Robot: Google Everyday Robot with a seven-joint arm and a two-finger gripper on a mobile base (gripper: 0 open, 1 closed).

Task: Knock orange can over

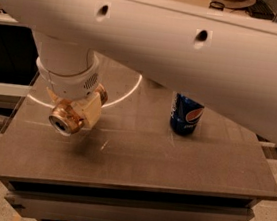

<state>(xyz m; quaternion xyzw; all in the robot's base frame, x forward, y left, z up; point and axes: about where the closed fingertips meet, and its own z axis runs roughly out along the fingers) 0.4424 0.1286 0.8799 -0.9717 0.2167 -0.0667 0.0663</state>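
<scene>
The orange can [64, 121] lies tilted on its side between the tan fingers [92, 111] of my gripper [76, 116]. Its silver top faces the camera, down and to the left. The gripper hangs from the white wrist over the left part of the dark table [172, 162] and is shut on the can. The can is held a little above the tabletop, with its shadow on the surface below it. The can's script side is hidden by the fingers.
A blue Pepsi can [185, 116] stands upright on the table right of centre, its top hidden by my white arm [186, 48]. The arm spans the whole upper view. The table's front edge runs along the bottom, with floor on both sides.
</scene>
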